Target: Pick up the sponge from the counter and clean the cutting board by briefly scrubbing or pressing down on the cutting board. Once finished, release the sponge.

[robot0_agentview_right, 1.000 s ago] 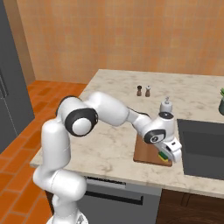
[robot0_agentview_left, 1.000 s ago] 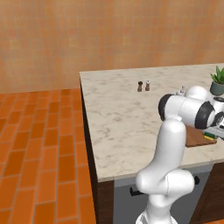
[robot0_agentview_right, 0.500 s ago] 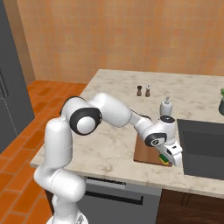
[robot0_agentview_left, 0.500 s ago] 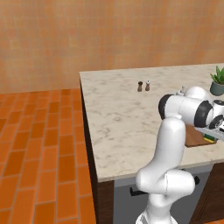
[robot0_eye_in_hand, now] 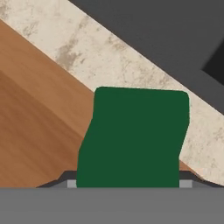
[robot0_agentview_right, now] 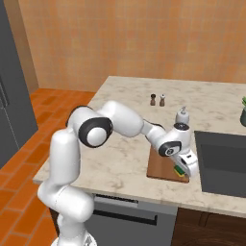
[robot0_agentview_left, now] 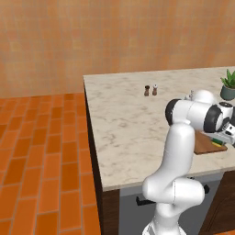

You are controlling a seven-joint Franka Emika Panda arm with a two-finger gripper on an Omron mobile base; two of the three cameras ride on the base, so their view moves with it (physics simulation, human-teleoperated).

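The sponge [robot0_agentview_right: 181,170] sits at the lower right of the right base view, on the near corner of the cutting board [robot0_agentview_right: 160,166], directly under the gripper [robot0_agentview_right: 185,169]. In the hand view its green top [robot0_eye_in_hand: 133,138] lies between the fingers at bottom centre — whether they pinch it or merely flank it cannot be told. The board's edge and the beige surface [robot0_eye_in_hand: 113,57] run just beside it, with the dark sink [robot0_agentview_right: 223,163] beyond. Risk, as judged: scrubbing this close to the corner could push the sponge off the board — or a loose hold could let it slip.
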